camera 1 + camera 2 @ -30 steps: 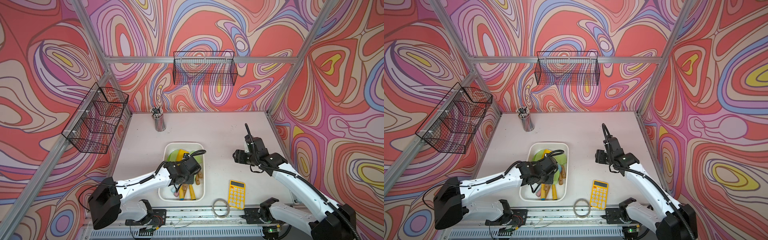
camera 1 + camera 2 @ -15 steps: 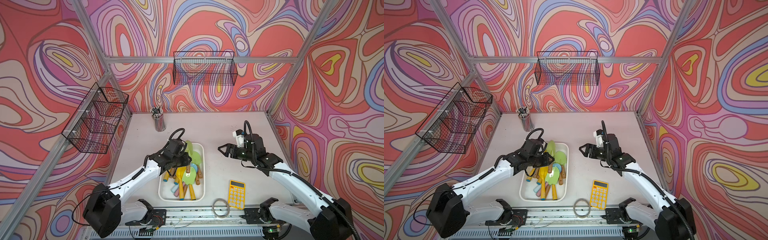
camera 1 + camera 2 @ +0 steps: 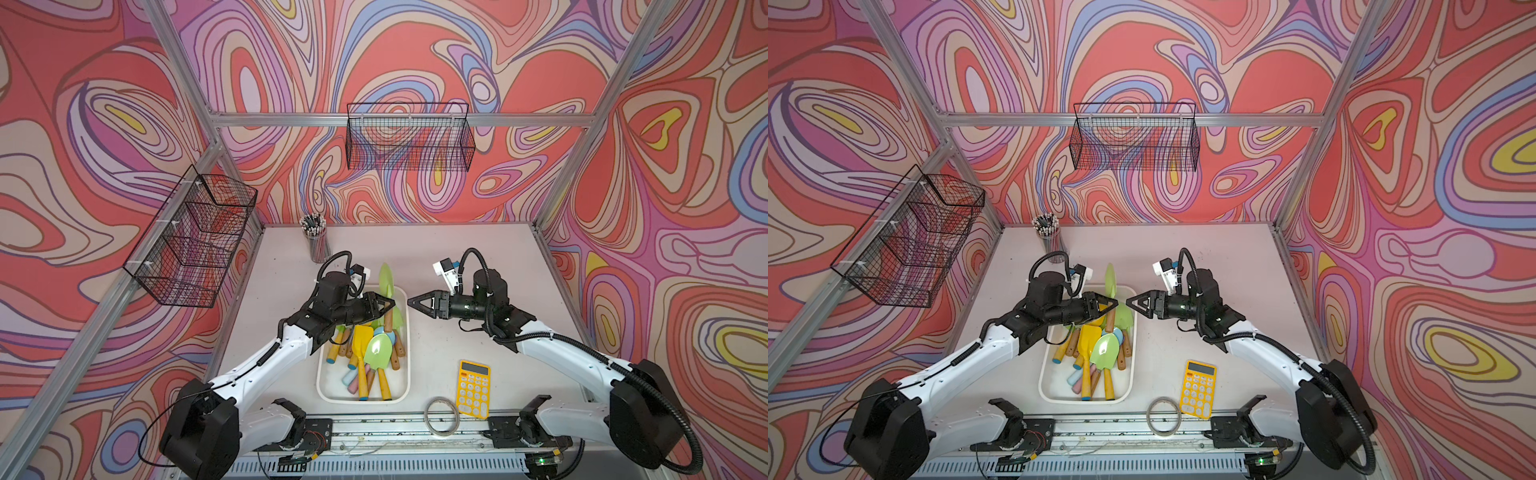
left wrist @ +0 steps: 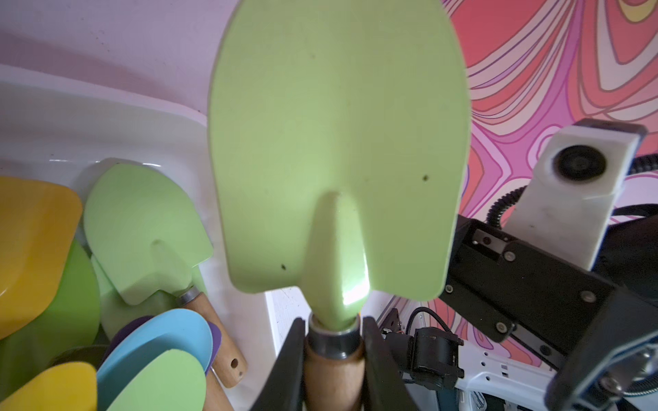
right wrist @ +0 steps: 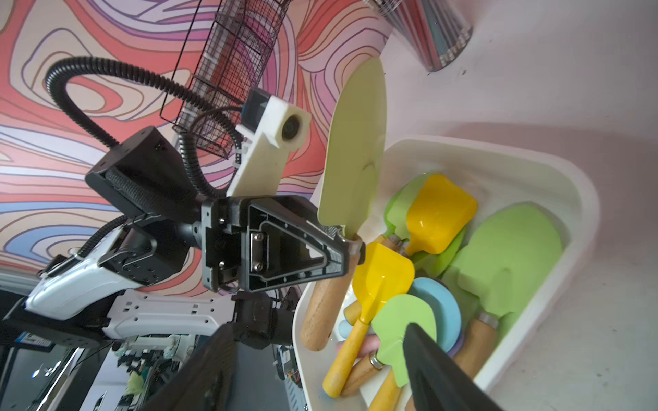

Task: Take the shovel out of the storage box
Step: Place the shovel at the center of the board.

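The pale counter (image 3: 457,257) carries everything. The left arm (image 3: 266,361) reaches in from 7 o'clock, its wrist level and aimed at 3 o'clock. The right arm (image 3: 561,349) comes from 5 o'clock with a bent elbow and its wrist aimed at 9 o'clock, so the two tips nearly meet. The white storage box (image 3: 330,388) sits near 6 o'clock, its long axis running 12 to 6, heaped with toy spades (image 3: 376,351). Over its far end hangs the shovel (image 3: 386,276), its pale green blade pointing to 12 o'clock, its wooden handle to 6, with a grey metal collar between. The left fingers (image 4: 290,363) pinch that collar tight. The right fingers (image 5: 431,370) stand spread apart, holding nothing.
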Controlling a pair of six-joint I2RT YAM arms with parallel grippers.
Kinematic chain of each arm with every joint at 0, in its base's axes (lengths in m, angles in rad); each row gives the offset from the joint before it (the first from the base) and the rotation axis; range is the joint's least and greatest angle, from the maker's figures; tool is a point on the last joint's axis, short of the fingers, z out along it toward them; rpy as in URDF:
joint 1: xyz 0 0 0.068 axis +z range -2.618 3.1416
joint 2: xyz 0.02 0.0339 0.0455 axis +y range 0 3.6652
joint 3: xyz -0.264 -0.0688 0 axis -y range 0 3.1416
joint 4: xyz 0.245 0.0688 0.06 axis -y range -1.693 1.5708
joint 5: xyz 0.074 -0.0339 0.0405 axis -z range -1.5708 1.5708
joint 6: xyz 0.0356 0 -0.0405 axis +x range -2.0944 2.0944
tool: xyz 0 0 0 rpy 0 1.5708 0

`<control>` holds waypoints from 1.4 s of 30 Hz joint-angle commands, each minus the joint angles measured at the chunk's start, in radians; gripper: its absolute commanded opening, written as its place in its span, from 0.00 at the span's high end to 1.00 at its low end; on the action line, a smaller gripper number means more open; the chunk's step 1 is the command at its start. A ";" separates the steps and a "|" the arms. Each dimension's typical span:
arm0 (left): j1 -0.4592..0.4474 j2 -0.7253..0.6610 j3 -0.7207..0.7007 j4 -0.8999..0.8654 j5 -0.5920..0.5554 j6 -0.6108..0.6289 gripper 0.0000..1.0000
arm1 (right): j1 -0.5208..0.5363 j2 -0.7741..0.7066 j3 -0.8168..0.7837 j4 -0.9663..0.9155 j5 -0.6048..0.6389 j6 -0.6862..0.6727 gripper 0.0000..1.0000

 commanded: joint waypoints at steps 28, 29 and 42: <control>0.004 -0.001 0.031 0.338 0.159 -0.229 0.99 | 0.089 0.089 0.019 0.341 -0.166 0.157 0.38; 0.004 -0.001 0.029 0.347 0.160 -0.236 0.99 | 0.088 0.093 0.013 0.364 -0.169 0.169 0.39; 0.003 0.010 0.003 0.434 0.184 -0.291 0.98 | 0.088 0.138 -0.008 0.541 -0.203 0.280 0.48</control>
